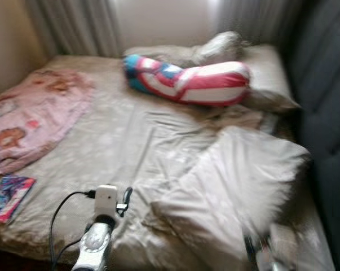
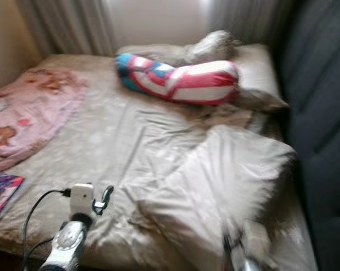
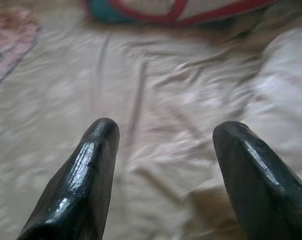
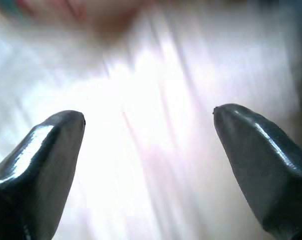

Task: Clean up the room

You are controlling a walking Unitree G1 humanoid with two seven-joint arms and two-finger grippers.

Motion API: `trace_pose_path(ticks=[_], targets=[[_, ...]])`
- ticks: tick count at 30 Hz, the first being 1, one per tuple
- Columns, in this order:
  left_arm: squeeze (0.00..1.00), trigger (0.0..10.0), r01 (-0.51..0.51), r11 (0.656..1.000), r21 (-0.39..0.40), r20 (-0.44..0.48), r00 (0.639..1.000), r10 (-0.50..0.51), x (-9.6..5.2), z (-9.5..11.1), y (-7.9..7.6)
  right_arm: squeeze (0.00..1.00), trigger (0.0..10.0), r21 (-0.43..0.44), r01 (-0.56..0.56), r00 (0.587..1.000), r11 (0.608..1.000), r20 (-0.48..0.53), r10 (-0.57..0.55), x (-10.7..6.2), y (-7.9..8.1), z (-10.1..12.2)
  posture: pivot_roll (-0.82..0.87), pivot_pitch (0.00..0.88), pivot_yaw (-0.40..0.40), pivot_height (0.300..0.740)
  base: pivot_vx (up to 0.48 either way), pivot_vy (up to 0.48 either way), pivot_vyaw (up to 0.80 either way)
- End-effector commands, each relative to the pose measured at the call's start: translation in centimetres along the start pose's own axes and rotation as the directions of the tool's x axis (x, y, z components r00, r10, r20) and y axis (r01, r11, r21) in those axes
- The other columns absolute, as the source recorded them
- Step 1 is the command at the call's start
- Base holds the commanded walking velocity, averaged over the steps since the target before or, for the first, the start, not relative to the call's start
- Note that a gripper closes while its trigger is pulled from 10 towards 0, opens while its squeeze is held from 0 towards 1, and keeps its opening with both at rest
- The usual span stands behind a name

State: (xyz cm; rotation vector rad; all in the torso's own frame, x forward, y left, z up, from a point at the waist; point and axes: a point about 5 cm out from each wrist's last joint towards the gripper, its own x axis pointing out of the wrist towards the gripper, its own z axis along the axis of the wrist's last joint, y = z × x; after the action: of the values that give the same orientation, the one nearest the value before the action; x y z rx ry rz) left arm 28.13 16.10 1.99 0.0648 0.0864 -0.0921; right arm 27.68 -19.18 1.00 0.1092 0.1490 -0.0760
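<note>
We're looking down on an unmade bed, its beige sheet rumpled all over and the head views a little blurred. A pale pillow lies askew on the robot's right side of the mattress. Up near the head, a long bolster in red, white and blue lies across in front of the pillows. Over on the left, a pink printed blanket lies crumpled, and just below it, near the bed's edge, a colourful book lies flat. The left gripper hovers over the bare sheet, fingers spread wide with nothing between them. The right gripper hangs above the pale pillow, its view smeared, fingers likewise apart and empty. A dark padded headboard runs along the right.
</note>
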Motion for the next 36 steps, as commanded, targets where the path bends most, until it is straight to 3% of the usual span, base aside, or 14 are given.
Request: trace_pose_path(ticks=[1,6,9,11,14,15,18,24,27,31,32,35,36], targets=[[0.0,10.0,-0.031,0.999,0.015,0.013,0.999,0.031,-0.6,-0.1,1.2,0.0,10.0,-0.009,0.023,0.999,1.0,0.023,-0.023,-0.9,-0.2,-0.4,0.03,0.084,0.005,0.74,0.0,0.0,0.0],[0.0,10.0,-0.034,0.999,0.014,0.035,0.999,0.033,-0.8,0.2,1.1,0.0,10.0,-0.005,0.034,0.995,0.999,0.089,-0.033,-1.0,-0.4,0.4,0.02,0.087,0.007,0.74,0.0,0.0,0.0],[0.0,10.0,-0.03,0.999,0.015,0.043,0.999,0.03,-0.8,0.3,1.0,0.0,10.0,-0.02,0.046,0.997,0.999,0.069,-0.045,-1.3,-0.6,0.0,0.02,0.089,0.008,0.74,0.0,0.0,0.0],[0.0,10.0,-0.028,0.999,0.017,0.049,0.998,0.027,-0.8,0.4,1.0,0.0,10.0,-0.034,0.06,0.998,0.998,0.027,-0.059,-1.7,-0.8,-0.8,0.02,0.091,0.01,0.74,0.0,0.0,0.0],[0.0,10.0,-0.021,1.0,0.023,0.048,0.999,0.02,-0.9,0.5,1.0,0.0,10.0,-0.032,0.119,0.981,0.992,-0.152,-0.122,-2.6,-1.4,-3.3,0.02,0.094,0.017,0.74,0.0,0.0,0.0],[0.0,10.0,-0.019,1.0,0.024,0.047,0.999,0.018,-0.9,0.5,1.0,0.0,10.0,-0.037,0.13,0.977,0.991,-0.165,-0.134,-2.6,-1.5,-3.5,0.03,0.099,0.019,0.74,0.0,0.0,0.0],[0.0,10.0,-0.015,0.999,0.029,0.045,0.999,0.014,-1.0,0.6,1.2,0.0,10.0,0.009,0.17,0.952,0.985,-0.261,-0.162,-2.9,-1.5,-4.5,0.03,0.107,0.03,0.74,0.0,0.0,0.0],[0.0,10.0,-0.007,0.999,0.041,0.035,0.999,0.005,-1.1,0.5,1.5,0.0,10.0,0.048,0.223,0.92,0.974,-0.341,-0.194,-2.9,-1.7,-5.2,0.05,0.111,0.039,0.74,0.0,0.0,0.0],[0.0,10.0,-0.005,0.999,0.05,0.027,1.0,0.004,-1.3,0.5,1.8,0.0,10.0,0.083,0.345,0.86,0.935,-0.426,-0.279,-3.5,-2.8,-6.0,0.06,0.114,0.048,0.74,0.0,0.0,0.0],[0.0,10.0,0.004,0.998,0.059,0.02,1.0,-0.005,-1.5,0.4,2.1,0.0,10.0,0.096,0.372,0.84,0.923,-0.457,-0.291,-3.8,-3.0,-6.4,0.07,0.118,0.059,0.74,0.0,0.0,0.0],[0.0,10.0,0.005,0.998,0.06,0.018,1.0,-0.006,-1.5,0.4,2.1,1.0,10.0,0.094,0.378,0.835,0.921,-0.465,-0.295,-3.9,-3.1,-6.5,0.07,0.122,0.066,0.74,0.0,0.0,0.0],[0.0,10.0,0.009,0.998,0.064,0.012,1.0,-0.01,-1.6,0.4,2.4,1.0,10.0,0.116,0.407,0.814,0.906,-0.495,-0.303,-4.2,-3.2,-6.8,0.07,0.128,0.075,0.74,0.0,0.0,0.0],[0.0,10.0,0.012,0.998,0.066,0.01,1.0,-0.013,-1.6,0.4,2.4,0.84,10.0,0.119,0.415,0.808,0.902,-0.504,-0.305,-4.3,-3.2,-7.0,0.07,0.13,0.079,0.74,0.0,0.0,0.0]])
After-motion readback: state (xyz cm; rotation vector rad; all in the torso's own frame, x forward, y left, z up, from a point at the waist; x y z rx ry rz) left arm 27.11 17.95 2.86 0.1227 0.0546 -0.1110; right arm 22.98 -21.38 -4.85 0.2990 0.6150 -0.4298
